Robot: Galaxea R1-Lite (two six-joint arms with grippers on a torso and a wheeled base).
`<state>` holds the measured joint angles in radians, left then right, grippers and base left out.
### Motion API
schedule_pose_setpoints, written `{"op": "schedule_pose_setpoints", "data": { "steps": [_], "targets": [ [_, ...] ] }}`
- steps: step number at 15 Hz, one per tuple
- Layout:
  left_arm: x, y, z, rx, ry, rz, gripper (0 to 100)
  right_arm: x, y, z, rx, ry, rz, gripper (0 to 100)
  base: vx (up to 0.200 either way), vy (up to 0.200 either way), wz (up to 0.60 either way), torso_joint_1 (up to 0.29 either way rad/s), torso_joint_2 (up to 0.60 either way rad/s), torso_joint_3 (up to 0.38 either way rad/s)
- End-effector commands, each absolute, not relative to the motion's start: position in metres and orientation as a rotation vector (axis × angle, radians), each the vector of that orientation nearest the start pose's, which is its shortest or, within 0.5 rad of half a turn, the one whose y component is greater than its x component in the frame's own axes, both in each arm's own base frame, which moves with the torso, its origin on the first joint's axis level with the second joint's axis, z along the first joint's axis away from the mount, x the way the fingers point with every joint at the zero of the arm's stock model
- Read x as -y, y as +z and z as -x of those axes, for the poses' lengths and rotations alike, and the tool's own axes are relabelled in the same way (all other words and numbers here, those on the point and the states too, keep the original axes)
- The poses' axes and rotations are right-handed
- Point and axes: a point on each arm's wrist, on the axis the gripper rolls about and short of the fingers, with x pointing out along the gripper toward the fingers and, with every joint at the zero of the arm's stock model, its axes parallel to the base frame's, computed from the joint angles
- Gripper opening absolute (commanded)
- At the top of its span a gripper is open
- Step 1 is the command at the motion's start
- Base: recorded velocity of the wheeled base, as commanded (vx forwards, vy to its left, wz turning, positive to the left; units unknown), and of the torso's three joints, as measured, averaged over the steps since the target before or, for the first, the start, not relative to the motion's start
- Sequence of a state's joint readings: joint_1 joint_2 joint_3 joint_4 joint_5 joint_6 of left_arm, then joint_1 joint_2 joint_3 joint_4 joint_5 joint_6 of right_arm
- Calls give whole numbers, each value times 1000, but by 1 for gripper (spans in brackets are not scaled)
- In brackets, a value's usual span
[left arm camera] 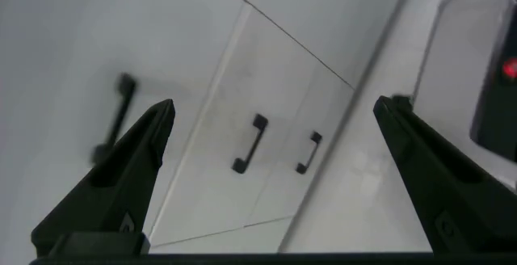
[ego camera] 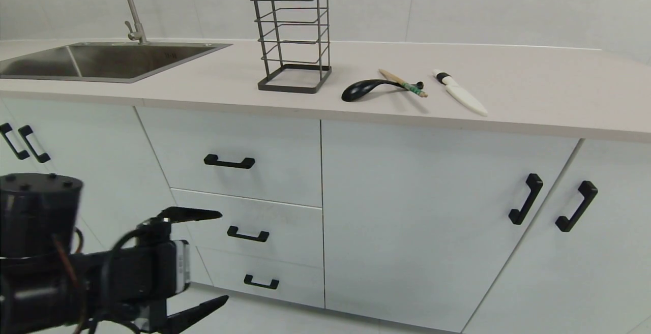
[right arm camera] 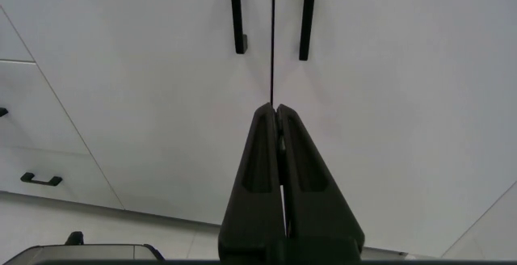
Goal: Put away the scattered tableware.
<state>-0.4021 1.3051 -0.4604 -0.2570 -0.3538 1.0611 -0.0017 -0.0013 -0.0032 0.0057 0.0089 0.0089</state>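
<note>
**Status.** Neither hand holds anything. I judge the task to be at its opening step, the approach to a first pickup.

**Tableware.** Three items lie on the desk (ego camera: 534,82), all to the right of the upright wire rack (ego camera: 293,34).
- The black spoon (ego camera: 358,90) lies nearest the rack, its bowl toward the front edge and its handle arching up off the surface.
- The chopsticks (ego camera: 403,83) cross the end of that handle. Whether they rest on it or merely pass behind it cannot be told.
- The white knife (ego camera: 460,94) lies flat just beyond them, apart from both.

**Hands.**
- The left hand (ego camera: 222,256) hangs low before the drawers (ego camera: 249,232), well below desk level. Its fingers are spread wide with nothing between them.
- The right hand (right arm camera: 275,111) faces the cupboard doors (right arm camera: 363,136), also low. Its fingers are pressed together on nothing.

**Next move, as judged.**
- An arm must rise to desk height. The right arm is on the items' side, but its hand would first have to part its fingers.
- The spoon's raised handle offers the easiest purchase, though lifting it may disturb the chopsticks.
- The knife and chopsticks lie flat and call for a close pinch from above.
- Each item would then go over the tall rack and in from the top.
</note>
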Motion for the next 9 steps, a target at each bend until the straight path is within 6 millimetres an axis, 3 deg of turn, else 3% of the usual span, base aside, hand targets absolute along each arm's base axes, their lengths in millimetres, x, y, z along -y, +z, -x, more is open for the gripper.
{"op": "schedule_pose_setpoints", "data": {
  "steps": [1, 9],
  "targets": [
    [97, 109, -192, -289, -1093, -1127, 100, 0, 76, 23, -3, 8, -9, 0, 0, 0, 0, 0, 0, 0],
    [84, 103, -197, -349, -1007, -1218, 100, 0, 76, 23, -3, 8, -9, 0, 0, 0, 0, 0, 0, 0]
  ]
}}
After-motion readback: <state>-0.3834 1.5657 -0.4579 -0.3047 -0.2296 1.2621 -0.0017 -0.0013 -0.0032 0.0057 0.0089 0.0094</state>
